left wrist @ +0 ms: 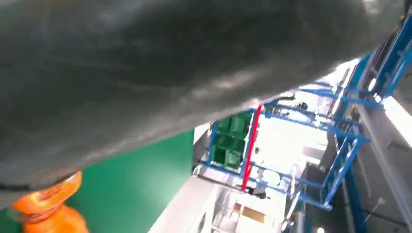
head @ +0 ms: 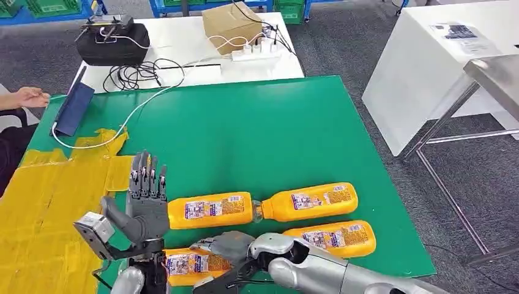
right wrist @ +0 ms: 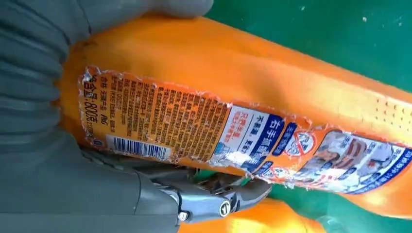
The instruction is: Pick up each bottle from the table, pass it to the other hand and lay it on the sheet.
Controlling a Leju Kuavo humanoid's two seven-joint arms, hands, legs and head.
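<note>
Several orange bottles with printed labels lie on the green table (head: 257, 128). My right hand (head: 227, 250) grips one bottle (head: 185, 264) at the near edge; the right wrist view shows its label (right wrist: 228, 136) close up, with the hand (right wrist: 43, 160) wrapped round its body. Just left of that bottle my left hand (head: 145, 197) stands open, its fingers pointing up. In the left wrist view an orange bottle end (left wrist: 46, 206) peeks out beside the dark hand (left wrist: 145, 73). Three more bottles lie flat: one mid-left (head: 209, 210), one mid-right (head: 313, 201), one nearer right (head: 338, 237). The yellow sheet (head: 43, 202) covers the table's left part.
A person's hand (head: 27, 97) rests at the table's far left beside a dark blue panel (head: 73, 109) with a white cable. Behind stands a white table with a black bag (head: 113, 41), a cardboard box (head: 231, 24) and a power strip (head: 254, 52). Another white table (head: 422, 73) stands right.
</note>
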